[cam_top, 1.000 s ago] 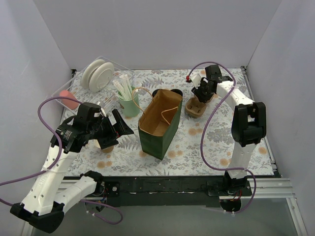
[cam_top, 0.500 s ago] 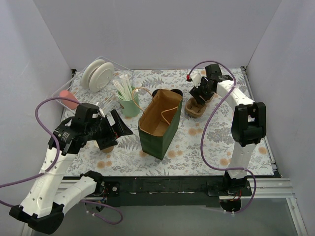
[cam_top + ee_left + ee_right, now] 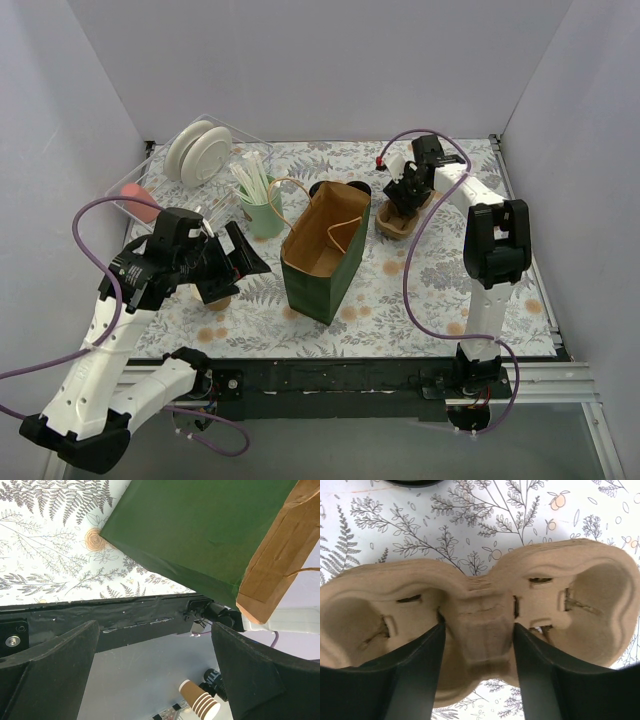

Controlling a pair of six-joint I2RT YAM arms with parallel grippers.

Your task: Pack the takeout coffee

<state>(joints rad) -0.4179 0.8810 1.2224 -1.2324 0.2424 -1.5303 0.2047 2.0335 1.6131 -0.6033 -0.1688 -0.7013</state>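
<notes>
The green paper bag stands open mid-table, its side showing in the upper right of the left wrist view. A black round lid shows just behind the bag, with a second beside it; the cup bodies are hidden. A small brown cup-like thing sits under my left wrist, and I cannot tell whether it is the coffee. My left gripper is open and empty, left of the bag. My right gripper grips the centre ridge of the pulp cup carrier.
A mint-green cup of white straws stands left of the bag's far end. White plates in a clear rack and a red thing are at the back left. The table's black front edge lies below my left gripper.
My right gripper has come down and slightly left onto the cup carrier. My left arm has shifted only slightly.
</notes>
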